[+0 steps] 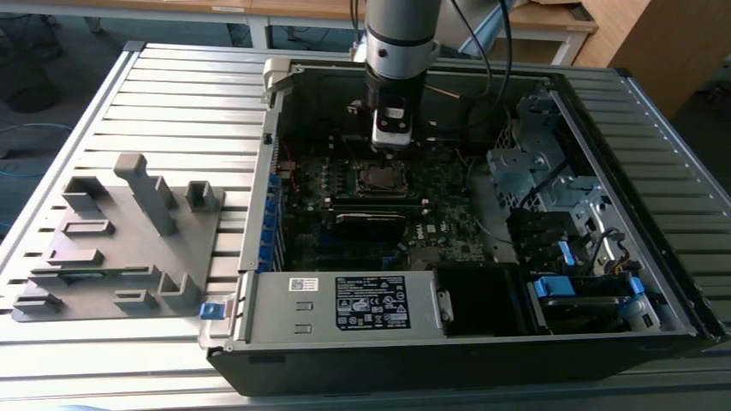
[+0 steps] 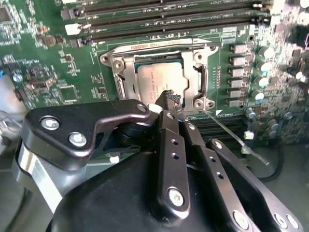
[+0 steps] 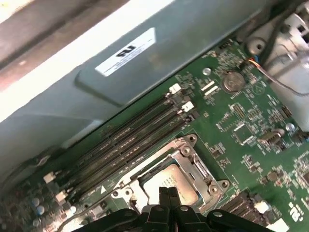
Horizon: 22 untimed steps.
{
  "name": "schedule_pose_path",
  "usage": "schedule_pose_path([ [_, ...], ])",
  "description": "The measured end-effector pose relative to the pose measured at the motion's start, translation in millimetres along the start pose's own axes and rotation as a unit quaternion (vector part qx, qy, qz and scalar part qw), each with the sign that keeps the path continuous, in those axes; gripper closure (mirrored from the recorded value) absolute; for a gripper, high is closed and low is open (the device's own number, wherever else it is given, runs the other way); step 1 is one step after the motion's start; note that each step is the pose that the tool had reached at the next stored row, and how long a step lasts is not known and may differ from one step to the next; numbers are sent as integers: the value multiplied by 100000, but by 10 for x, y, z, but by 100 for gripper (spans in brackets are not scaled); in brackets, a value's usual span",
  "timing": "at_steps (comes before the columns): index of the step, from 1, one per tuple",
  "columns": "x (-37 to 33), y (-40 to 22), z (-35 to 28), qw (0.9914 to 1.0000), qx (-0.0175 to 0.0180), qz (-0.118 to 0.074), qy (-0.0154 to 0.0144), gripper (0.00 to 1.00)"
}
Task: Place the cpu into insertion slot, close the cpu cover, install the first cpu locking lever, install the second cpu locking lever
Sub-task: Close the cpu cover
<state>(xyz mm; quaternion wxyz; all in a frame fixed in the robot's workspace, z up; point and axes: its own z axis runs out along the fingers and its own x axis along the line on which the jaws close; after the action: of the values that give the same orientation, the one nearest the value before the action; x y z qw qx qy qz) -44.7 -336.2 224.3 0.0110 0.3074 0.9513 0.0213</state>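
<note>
Silver cpu locking lever point(image 2: 225, 128) slants outward from cpu cover point(image 2: 194, 75).

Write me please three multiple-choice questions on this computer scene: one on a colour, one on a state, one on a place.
1. What colour is the board?
A red
B green
C white

2. How is the gripper?
A wide open
B half open
C shut, tips together

3. Where is the cpu?
A seated in the slot
B held in the gripper
C lying loose elsewhere on the board

Key:
1 B: the board is green in both wrist views.
2 C: the fingertips touch each other in both wrist views.
3 A: the cpu's silver top lies inside the slot's metal rim.
</note>
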Motion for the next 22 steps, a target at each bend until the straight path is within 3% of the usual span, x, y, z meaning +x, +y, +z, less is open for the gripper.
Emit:
schedule_pose_path([
  [5, 0, 0, 2, 99915, -34, -4110, 196, 89],
  [8, 0, 0, 4, 99775, -55, -6693, 319, 89],
  [11, 0, 0, 6, 99569, -71, -9264, 440, 89],
  [13, 0, -1, 7, 99395, -84, -10970, 522, 89],
  [17, 0, -1, 9, 98953, -107, -14419, 685, 89],
  [19, 0, -1, 11, 98687, -123, -16133, 767, 89],
  [22, 0, -1, 13, 98219, -145, -18768, 891, 89],
])
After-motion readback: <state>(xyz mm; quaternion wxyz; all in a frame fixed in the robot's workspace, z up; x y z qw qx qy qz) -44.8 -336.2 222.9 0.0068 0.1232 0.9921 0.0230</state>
